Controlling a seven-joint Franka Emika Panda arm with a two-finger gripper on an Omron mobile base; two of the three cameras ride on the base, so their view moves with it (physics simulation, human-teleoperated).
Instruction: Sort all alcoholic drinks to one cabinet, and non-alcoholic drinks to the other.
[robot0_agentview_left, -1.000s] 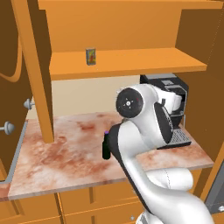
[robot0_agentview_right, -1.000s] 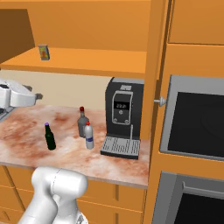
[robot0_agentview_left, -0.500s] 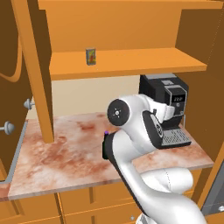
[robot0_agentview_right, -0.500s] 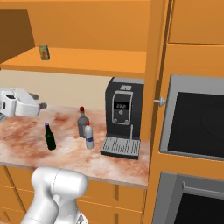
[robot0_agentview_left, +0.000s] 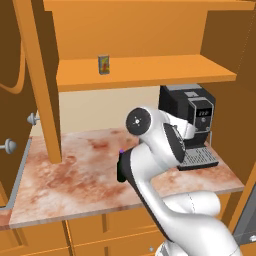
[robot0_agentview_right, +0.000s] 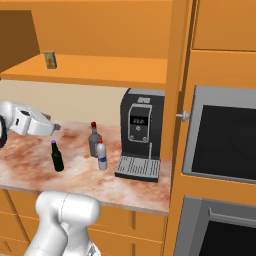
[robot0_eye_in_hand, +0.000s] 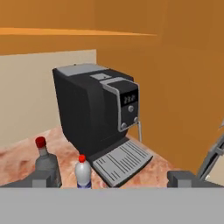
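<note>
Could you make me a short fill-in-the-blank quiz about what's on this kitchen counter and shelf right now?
1. The small yellow-green juice carton stands up on the ____, not on the counter.
2. The squat grey glass bottle has a ____ cap.
3. The slim dark beer bottle has a ____ cap.
4. The black coffee machine stands to the ____ of the white plastic bottle in the right base view.

Missing words: shelf; red; purple; right
</note>
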